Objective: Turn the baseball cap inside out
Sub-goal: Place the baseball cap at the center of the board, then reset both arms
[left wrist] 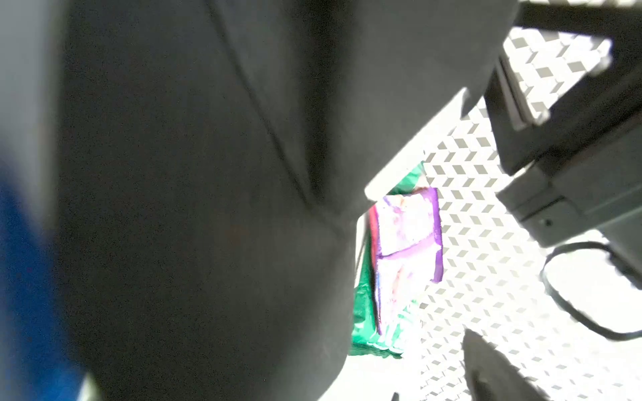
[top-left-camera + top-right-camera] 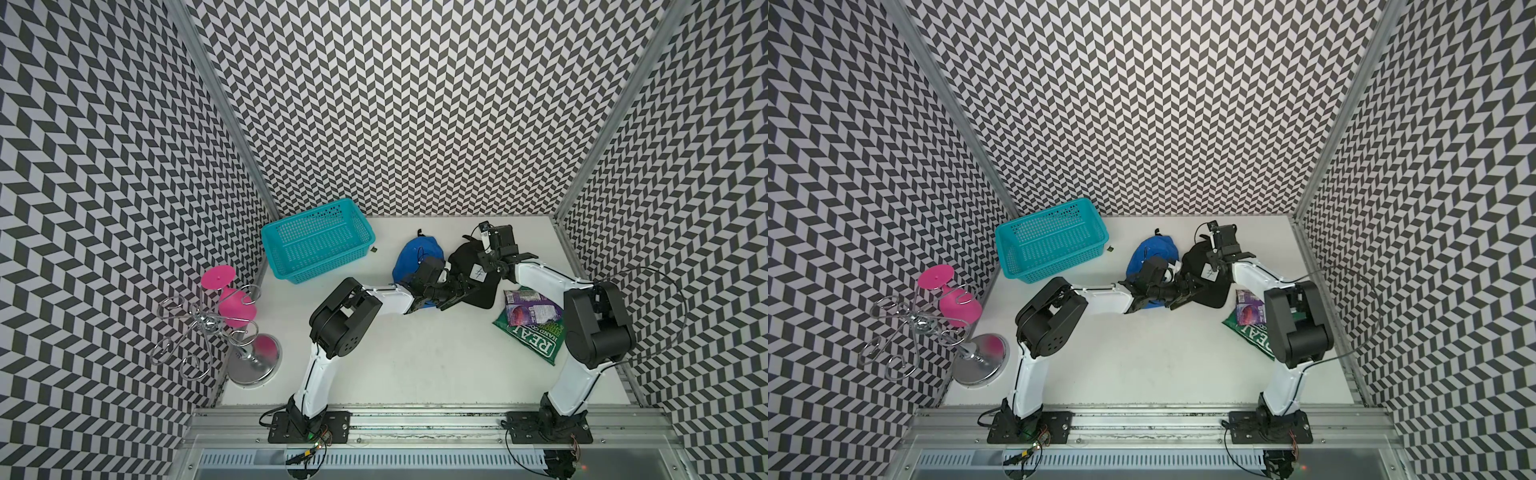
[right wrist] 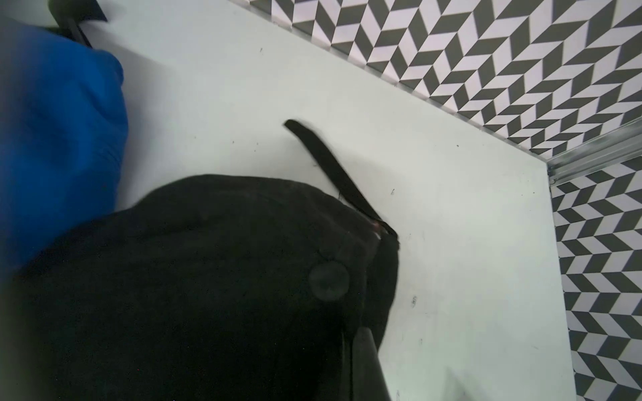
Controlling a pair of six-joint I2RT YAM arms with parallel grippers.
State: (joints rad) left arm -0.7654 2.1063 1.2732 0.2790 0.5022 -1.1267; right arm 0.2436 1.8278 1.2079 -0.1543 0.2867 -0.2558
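**Black cap pinched at the back of the worktop, blue cap beside it**

The teal basket (image 2: 307, 216) sits at the far left of the worktop (image 2: 415, 353). Its perforated floor shows all over, and a small dark scrap lies just outside its right corner. A green snack bag (image 2: 536, 336) lies flat on the right with a purple packet (image 2: 528, 307) on top of it.

The black cap (image 2: 463, 259) rests on the far middle-right of the worktop, touching a blue cap (image 2: 415, 257) on its left. Its crown bulges outward with the top button (image 3: 329, 280) showing. The brim points toward the robot, and a white tag (image 2: 480, 273) with a pen mark sits on the cap. The back strap (image 3: 333, 166) trails loose across the worktop.

The right gripper (image 2: 488, 261) stands over the crown with its fingers (image 3: 364, 364) pressed together, pinching the fabric at the cap's edge. The left gripper (image 2: 459, 294) is at the brim side with its fingers spread, and black fabric fills most of the left wrist view.
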